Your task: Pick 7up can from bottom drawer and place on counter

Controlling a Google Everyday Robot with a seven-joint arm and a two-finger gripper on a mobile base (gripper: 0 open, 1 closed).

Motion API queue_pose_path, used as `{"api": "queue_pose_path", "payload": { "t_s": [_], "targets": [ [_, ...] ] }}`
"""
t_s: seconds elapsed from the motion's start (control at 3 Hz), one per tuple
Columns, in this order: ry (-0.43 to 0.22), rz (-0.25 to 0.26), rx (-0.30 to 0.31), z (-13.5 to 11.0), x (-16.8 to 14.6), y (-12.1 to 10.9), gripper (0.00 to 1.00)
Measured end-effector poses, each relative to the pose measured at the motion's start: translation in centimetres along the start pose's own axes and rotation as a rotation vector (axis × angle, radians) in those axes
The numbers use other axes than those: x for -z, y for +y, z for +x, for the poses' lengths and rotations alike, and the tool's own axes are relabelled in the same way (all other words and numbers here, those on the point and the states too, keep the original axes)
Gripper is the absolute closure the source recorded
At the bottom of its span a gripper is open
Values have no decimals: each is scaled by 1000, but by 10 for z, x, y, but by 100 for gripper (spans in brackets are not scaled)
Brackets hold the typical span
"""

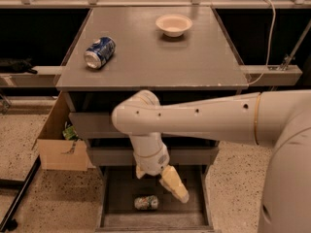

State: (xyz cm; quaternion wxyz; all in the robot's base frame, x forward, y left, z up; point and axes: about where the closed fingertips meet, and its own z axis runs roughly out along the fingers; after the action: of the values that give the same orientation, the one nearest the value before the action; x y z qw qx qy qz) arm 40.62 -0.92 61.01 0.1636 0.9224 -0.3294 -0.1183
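The 7up can (pixel 146 202), small and silvery with green marks, lies on its side on the floor of the open bottom drawer (pixel 119 198). My gripper (pixel 161 187) hangs from the white arm in front of the cabinet, just above the drawer and slightly up and right of the can. Its cream fingers (pixel 175 183) stand apart, open and empty, not touching the can. The counter (pixel 150 62) is the grey cabinet top above.
A blue and white can (pixel 99 52) lies on the counter's left side, and a white bowl (pixel 173 24) sits at its back. Two shallower drawers (pixel 97 125) stick out above the bottom one. A cardboard box (pixel 60 147) stands on the floor at left.
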Motion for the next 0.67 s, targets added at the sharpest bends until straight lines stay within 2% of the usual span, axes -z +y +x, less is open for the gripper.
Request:
{"api": "queue_pose_path", "payload": {
  "t_s": [0.33,0.67],
  "targets": [
    [-48,-97,-34,2,-73,55,0],
    [-48,-97,-34,2,-73,55,0]
  ]
}}
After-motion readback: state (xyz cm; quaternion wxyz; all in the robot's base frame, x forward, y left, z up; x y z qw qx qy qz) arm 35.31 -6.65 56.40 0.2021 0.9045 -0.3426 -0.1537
